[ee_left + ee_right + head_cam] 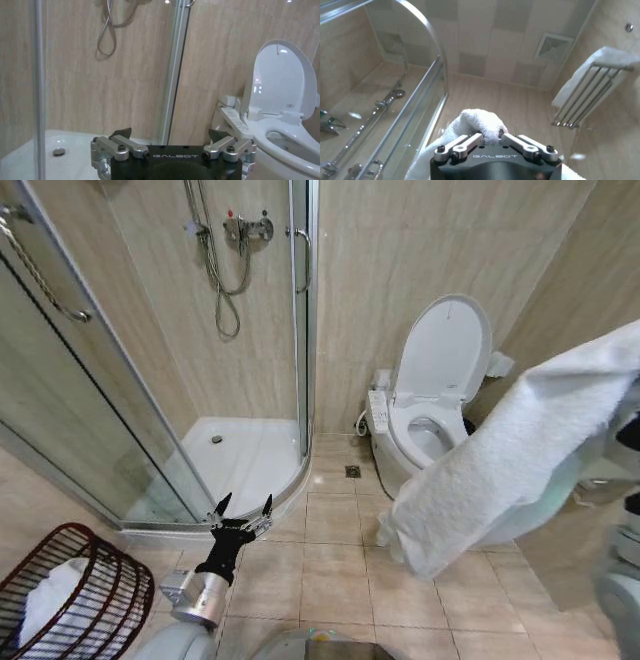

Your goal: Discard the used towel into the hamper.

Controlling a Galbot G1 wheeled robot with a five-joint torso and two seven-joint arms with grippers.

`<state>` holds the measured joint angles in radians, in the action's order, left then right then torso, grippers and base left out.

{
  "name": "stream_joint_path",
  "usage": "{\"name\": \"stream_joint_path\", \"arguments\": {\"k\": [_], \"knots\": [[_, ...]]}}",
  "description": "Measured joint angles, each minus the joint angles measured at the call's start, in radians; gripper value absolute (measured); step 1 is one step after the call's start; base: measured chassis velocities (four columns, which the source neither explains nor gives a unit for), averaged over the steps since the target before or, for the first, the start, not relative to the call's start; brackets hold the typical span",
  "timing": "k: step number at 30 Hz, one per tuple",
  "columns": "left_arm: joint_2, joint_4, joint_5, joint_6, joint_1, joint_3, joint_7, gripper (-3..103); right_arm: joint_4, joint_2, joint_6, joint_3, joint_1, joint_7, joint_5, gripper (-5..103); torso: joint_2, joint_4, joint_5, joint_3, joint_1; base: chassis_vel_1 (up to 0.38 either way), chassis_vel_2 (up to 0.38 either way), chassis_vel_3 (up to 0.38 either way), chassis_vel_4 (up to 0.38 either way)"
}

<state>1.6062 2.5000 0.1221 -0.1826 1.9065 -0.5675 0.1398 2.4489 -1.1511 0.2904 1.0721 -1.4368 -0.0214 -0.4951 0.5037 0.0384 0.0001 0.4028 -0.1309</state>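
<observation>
A white towel (520, 450) hangs in the air at the right of the head view, draped down in front of the toilet. In the right wrist view my right gripper (490, 139) is shut on a bunched fold of the towel (477, 122). The hamper (85, 590), a dark reddish-brown openwork basket with white cloth inside, stands on the floor at the lower left. My left gripper (243, 508) is open and empty, held low just right of the hamper, by the shower tray's rim; its own view shows the fingers (121, 134) spread apart.
A glass shower enclosure (120, 410) with a white tray fills the left. A white toilet (430, 400) with its lid up stands against the back wall. Tiled floor (330, 570) lies open between them. A towel rack (585, 97) shows in the right wrist view.
</observation>
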Motion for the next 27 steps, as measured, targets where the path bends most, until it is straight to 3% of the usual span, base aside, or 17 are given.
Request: {"name": "stream_joint_path", "arguments": {"k": [9, 27], "knots": [[0.000, 0.000, 0.000, 0.000, 0.000, 0.000, 0.000, 100, 0.007, -0.010, -0.033, -0.067, 0.035, -0.010, 0.038, 2, 0.037, -0.0002, -0.0001, 0.021, -0.015, 0.000, 0.000, 0.000, 0.000], [0.000, 0.000, 0.000, 0.000, 0.000, 0.000, 0.000, 100, 0.044, 0.011, -0.016, -0.026, 0.000, -0.029, 0.049, 2, 0.113, -0.0003, 0.0000, 0.067, -0.045, 0.000, 0.000, 0.000, 0.000]]}}
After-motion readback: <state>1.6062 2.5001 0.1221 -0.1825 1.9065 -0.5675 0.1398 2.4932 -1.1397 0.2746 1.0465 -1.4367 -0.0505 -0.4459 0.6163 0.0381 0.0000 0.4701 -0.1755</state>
